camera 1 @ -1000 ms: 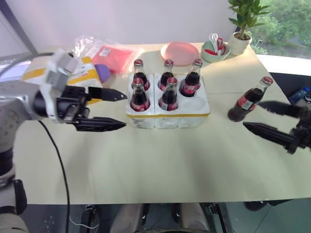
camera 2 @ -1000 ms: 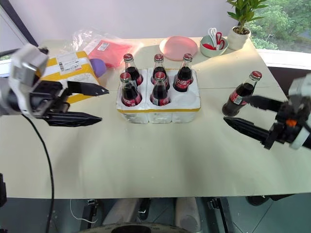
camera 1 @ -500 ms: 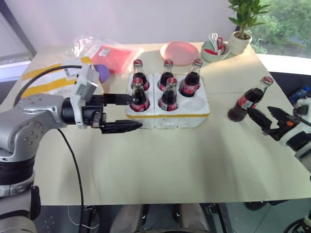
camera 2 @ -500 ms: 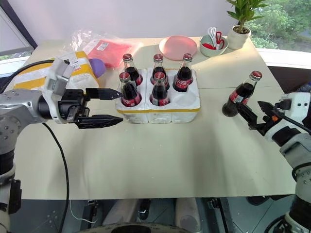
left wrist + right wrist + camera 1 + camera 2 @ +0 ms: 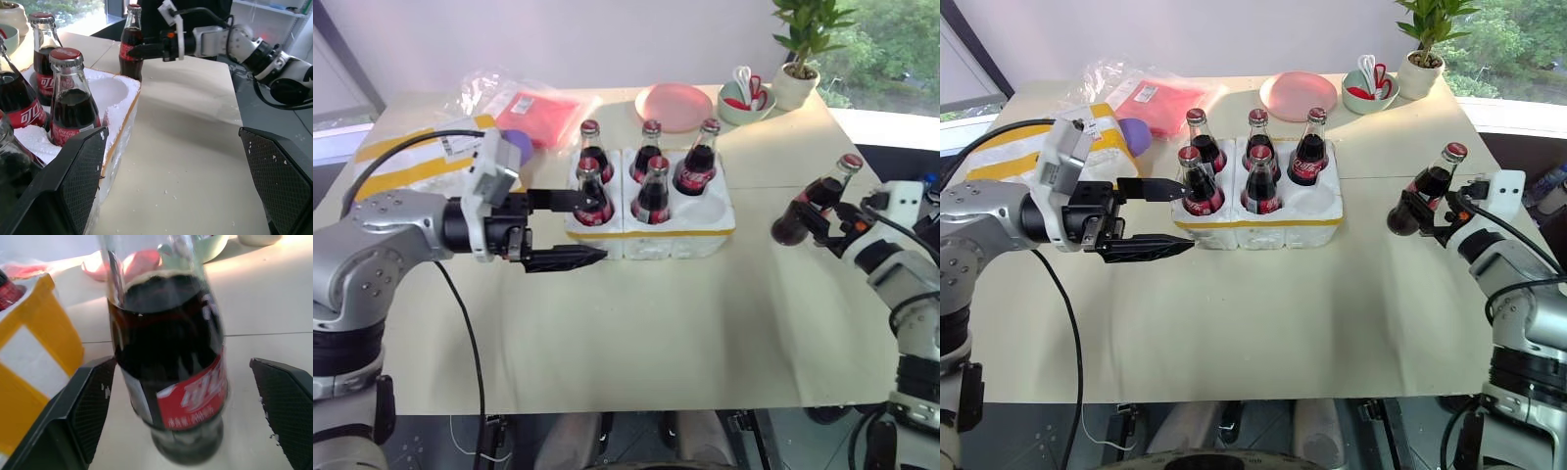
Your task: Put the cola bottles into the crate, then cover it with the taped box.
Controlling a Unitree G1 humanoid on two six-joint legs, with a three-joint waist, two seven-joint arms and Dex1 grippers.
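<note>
Straddling the last loose bottle point(image 5: 1427, 189), the right gripper point(image 5: 183, 396) has its fingers spread wide, one on either side of the glass with a clear gap to each, so nothing is clamped yet. That bottle stands upright on the counter point(image 5: 1263, 313), well apart from the crate point(image 5: 1258, 211) at about its 3 o'clock, and its long axis runs straight up, crosswise to the fingers, which come in roughly level from the bottle's 4 o'clock at label height. The right arm is plainly the nearer one. Five bottles point(image 5: 1249, 162) already stand in the crate's wells; the sixth well point(image 5: 1310, 202), at the crate's near right corner, is bare and faces the loose bottle. The left gripper point(image 5: 1163, 217) hangs just beside the crate's left end at its 9 o'clock, fingers point(image 5: 80, 181) wide apart and holding nothing, pointing along the crate's front edge. The box point(image 5: 1087, 142) lies behind the left arm, at about 10 o'clock from the crate, partly hidden by that arm. My judgement: closing on the bottle is the step in hand, and the carry then runs toward 9 o'clock, clearing the foam rim before lowering.
</note>
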